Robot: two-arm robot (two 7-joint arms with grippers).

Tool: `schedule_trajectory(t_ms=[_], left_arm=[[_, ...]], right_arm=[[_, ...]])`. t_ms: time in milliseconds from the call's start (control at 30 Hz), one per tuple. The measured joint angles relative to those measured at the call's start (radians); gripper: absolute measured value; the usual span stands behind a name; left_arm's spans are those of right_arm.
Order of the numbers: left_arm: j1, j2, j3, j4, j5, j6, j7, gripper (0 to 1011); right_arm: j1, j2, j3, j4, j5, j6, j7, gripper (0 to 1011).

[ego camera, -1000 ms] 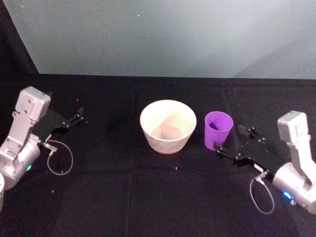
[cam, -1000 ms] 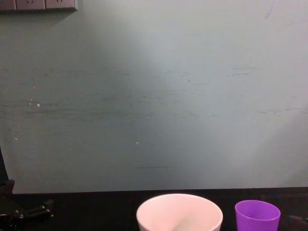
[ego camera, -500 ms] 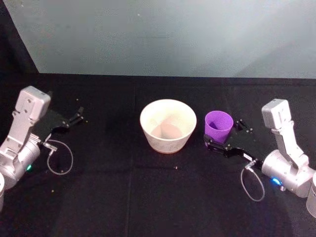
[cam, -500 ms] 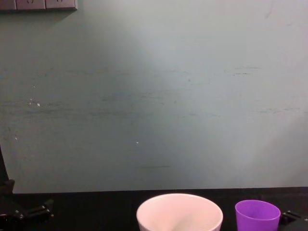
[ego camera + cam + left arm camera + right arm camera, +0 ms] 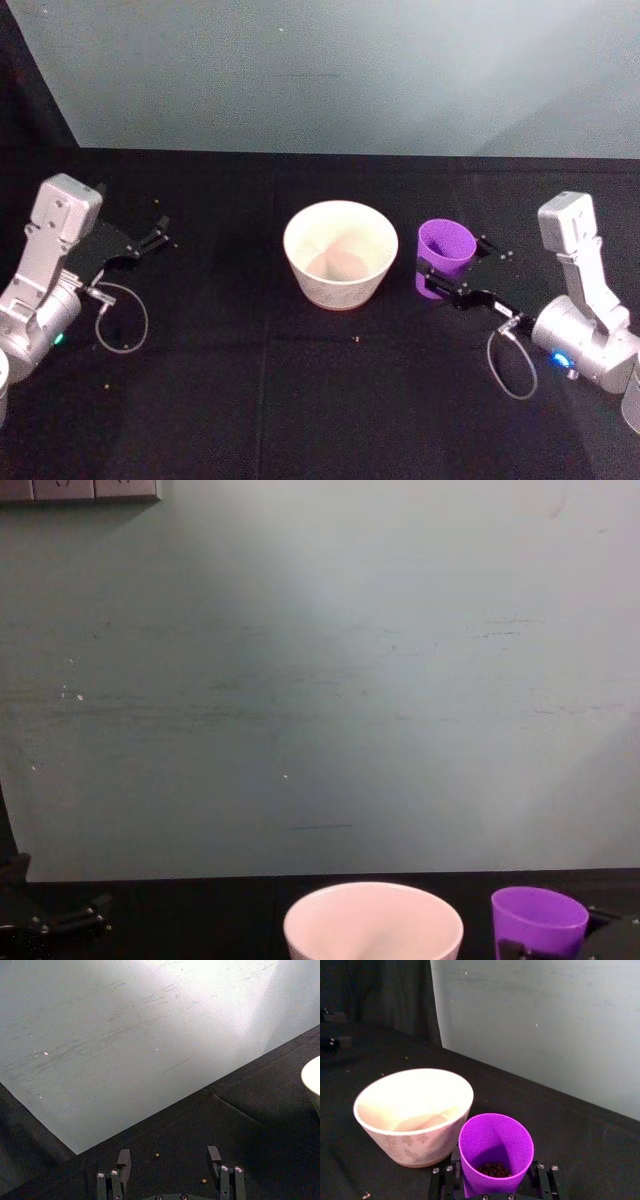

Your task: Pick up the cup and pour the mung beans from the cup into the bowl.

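Note:
The purple cup point(image 5: 446, 250) stands just right of the white bowl point(image 5: 340, 252) on the black table. My right gripper point(image 5: 457, 268) is shut on the cup, one finger on each side of its lower wall. In the right wrist view the cup point(image 5: 495, 1147) sits between the fingers point(image 5: 454, 1176), with dark mung beans point(image 5: 493, 1169) at its bottom and the bowl point(image 5: 415, 1112) right beside it. The chest view shows the cup point(image 5: 540, 915) and the bowl point(image 5: 372, 920) side by side. My left gripper point(image 5: 150, 240) is parked open at the far left, nothing between its fingers point(image 5: 122, 1162).
A grey-green wall point(image 5: 330, 70) rises behind the table's far edge. A few loose grains point(image 5: 157, 1154) lie on the black cloth near the left gripper, and one small speck point(image 5: 355, 340) lies in front of the bowl. Open cloth stretches in front of the bowl.
My right gripper came in from the right and closed around the cup. The cup has shifted slightly right and up. The left arm stayed still.

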Motion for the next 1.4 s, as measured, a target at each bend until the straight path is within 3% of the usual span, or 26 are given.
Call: schedule_trajectory(t_ms=[300,567,700,1400], left_arm=[[0.0,0.0,0.0,0.0,0.0,0.0,0.0,1000],[0.0,0.0,0.0,0.0,0.0,0.0,0.0,1000],[0.0,0.0,0.0,0.0,0.0,0.0,0.0,1000],[0.0,0.0,0.0,0.0,0.0,0.0,0.0,1000]], right_arm=[[-0.04,0.023,0.047,-0.127,-0.009,0.018,-0.012,731],[-0.029,0.044,0.086,-0.227,0.005,0.126,0.007,731],[-0.021,0.044,0.091,-0.235,0.006,0.15,0.01,731],[-0.024,0.045,0.09,-0.234,0.007,0.143,0.01,731]])
